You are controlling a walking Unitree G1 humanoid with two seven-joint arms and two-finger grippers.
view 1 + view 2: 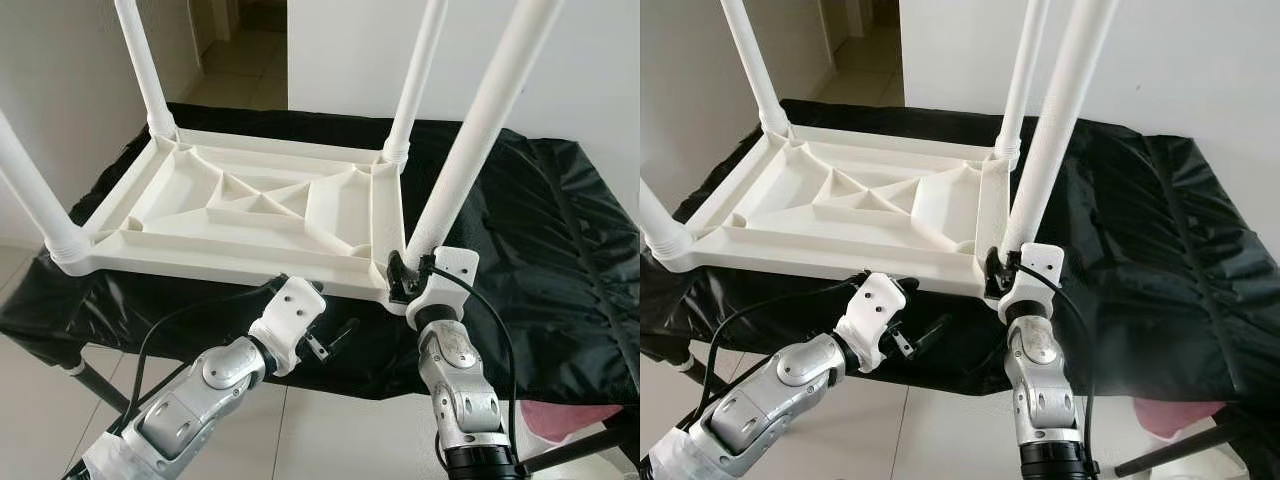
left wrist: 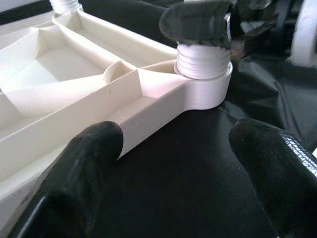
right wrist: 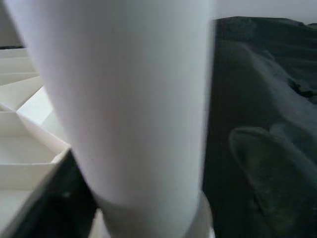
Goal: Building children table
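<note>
White plastic, the small table (image 1: 250,215) lies upside down on the black-covered worktop (image 1: 560,250), its near edge along the worktop's front edge. The right gripper (image 1: 412,275) has its fingers open around the base of the near right leg (image 1: 480,130), at the threaded socket. The left gripper (image 1: 335,340) hangs just inside the front edge, fingers (image 2: 81,168) spread. If the thread is crossed, the leg could jam; a hard twist might drag the table off the edge.

head pair downward, wrist views close
</note>
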